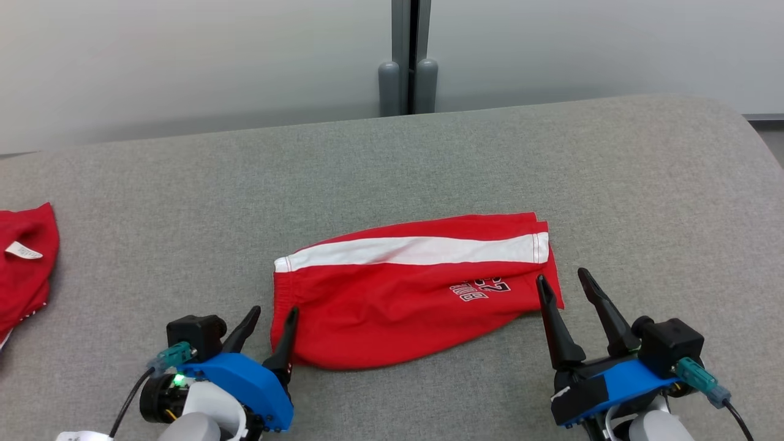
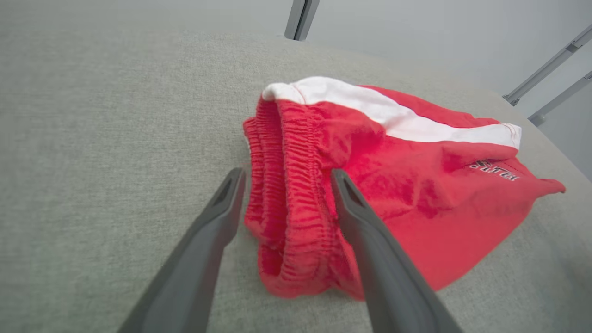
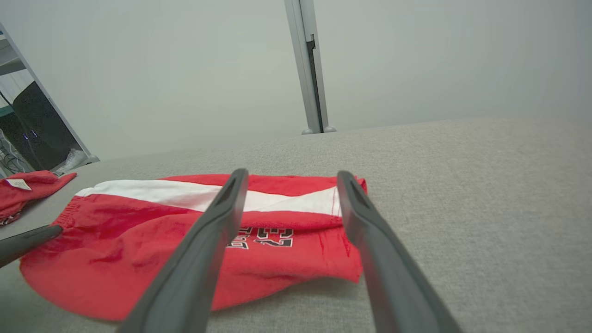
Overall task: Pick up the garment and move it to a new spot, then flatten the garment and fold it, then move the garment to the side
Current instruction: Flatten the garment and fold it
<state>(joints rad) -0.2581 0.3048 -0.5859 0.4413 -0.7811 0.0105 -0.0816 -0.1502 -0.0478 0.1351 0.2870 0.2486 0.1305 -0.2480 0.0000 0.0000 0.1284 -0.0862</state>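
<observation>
Red shorts [image 1: 404, 294] lie folded (white stripe up) on the grey table [image 1: 429, 153]. The left gripper [image 1: 274, 310] is spread at their waistband and the right gripper [image 1: 561, 275] spread at their hem. Moving them aside probably remains.

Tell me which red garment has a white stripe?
The red fabric shorts at centre; the crumpled red garment at the left edge shows a small white tag.

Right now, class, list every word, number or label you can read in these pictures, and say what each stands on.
"23", probably, seen upside down: printed on the red shorts.
Smaller word beside that number: too blurred to read.
White tag on the second red garment: too small to read.
</observation>
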